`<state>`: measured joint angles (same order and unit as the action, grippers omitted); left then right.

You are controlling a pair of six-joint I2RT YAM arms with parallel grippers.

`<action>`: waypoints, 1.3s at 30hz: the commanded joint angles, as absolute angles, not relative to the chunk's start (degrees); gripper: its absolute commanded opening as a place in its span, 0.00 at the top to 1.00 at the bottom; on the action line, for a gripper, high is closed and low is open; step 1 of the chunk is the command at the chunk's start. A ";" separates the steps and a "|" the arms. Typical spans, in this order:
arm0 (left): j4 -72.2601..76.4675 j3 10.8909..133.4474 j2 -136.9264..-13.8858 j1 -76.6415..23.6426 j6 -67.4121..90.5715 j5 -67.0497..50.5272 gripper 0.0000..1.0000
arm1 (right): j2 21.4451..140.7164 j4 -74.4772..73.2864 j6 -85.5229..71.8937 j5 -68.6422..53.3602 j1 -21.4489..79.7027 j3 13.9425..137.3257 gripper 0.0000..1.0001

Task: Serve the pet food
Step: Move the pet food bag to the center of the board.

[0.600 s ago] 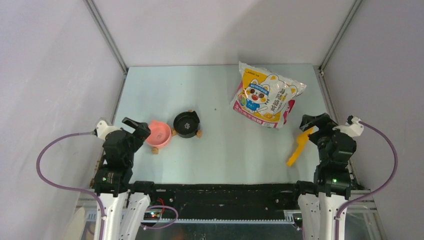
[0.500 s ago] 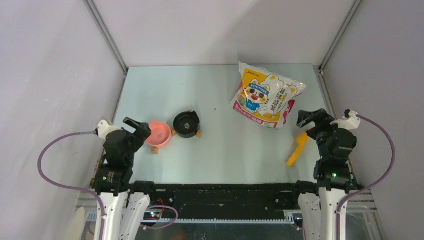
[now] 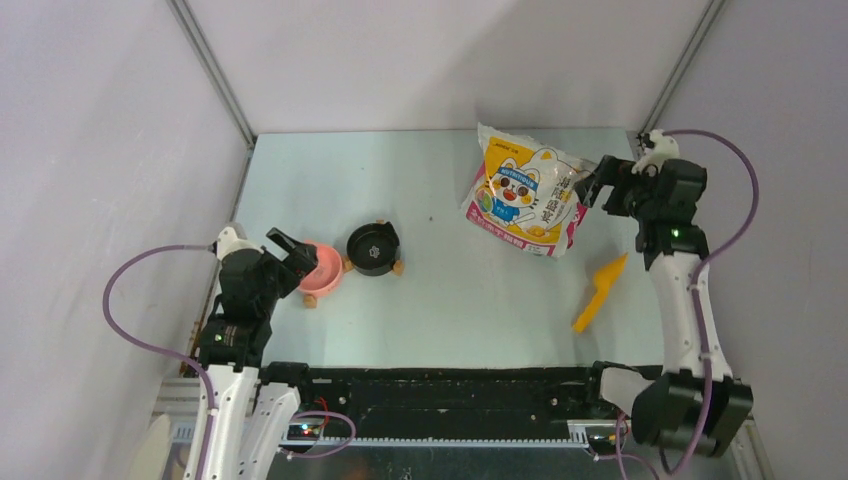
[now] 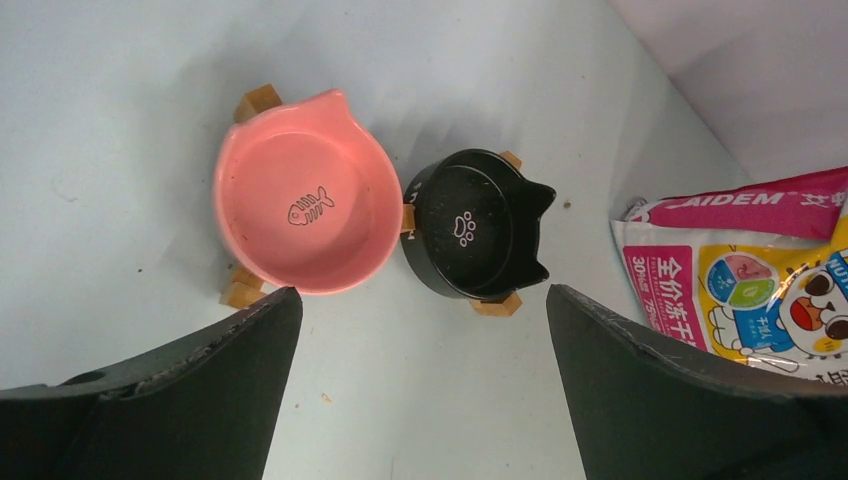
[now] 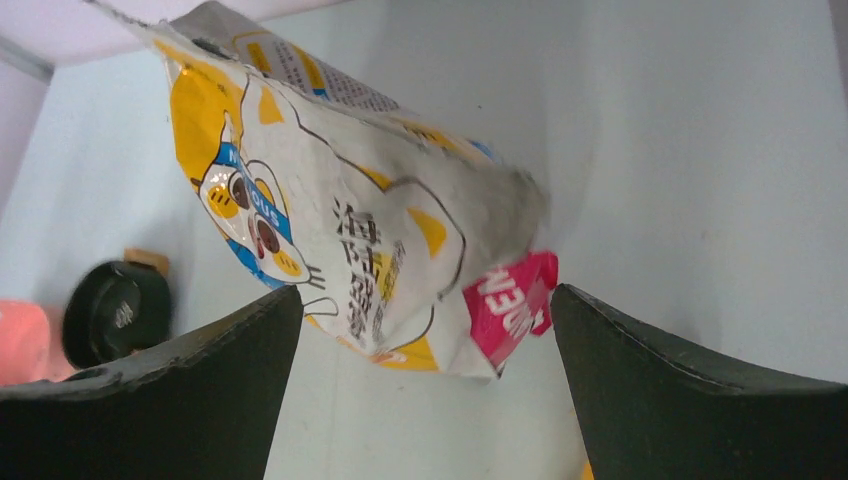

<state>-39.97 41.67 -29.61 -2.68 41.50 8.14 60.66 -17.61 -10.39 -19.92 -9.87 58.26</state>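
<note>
Pet food unseen; crumpled white-yellow cat-print bag (image 3: 528,195)

My 2 left fingers (image 4: 170,400) are matt black plastic, faintly rough along the edges. The pink bowl (image 4: 300,205) looks smooth and glossy, like glazed ceramic; the black bowl (image 4: 470,225) has a duller sheen. Both stand on bare wooden feet (image 4: 256,101). The printed bag (image 5: 360,230) is crinkled, shiny plastic film. The table (image 3: 450,310) is matt and smooth. The yellow scoop (image 3: 603,285) looks plastic.
</note>
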 commanded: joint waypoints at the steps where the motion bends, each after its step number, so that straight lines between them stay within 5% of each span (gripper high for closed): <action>1: -36.57 41.15 -29.60 -2.89 39.68 5.31 0.01 | 67.83 -16.21 5.32 -33.05 -10.11 66.85 0.00; 20: -37.09 41.22 -31.51 -2.87 39.99 6.80 0.01 | 86.74 -32.88 25.04 -43.30 -9.98 82.11 0.10; 24: -36.92 41.00 -31.76 -2.88 40.06 6.89 0.01 | 88.54 -35.56 24.75 -45.65 -9.94 83.60 0.34; 28: -37.09 40.82 -31.99 -2.84 40.52 7.87 0.01 | 89.97 -38.52 21.94 -47.47 -9.14 83.91 0.83; 30: -37.05 40.79 -31.98 -2.89 40.67 8.14 0.01 | 89.78 -37.70 17.24 -46.98 -6.90 83.51 0.99; 39: -37.02 40.40 -31.87 -2.89 41.06 7.95 0.01 | 78.02 -27.17 -15.62 -37.44 7.19 75.08 1.00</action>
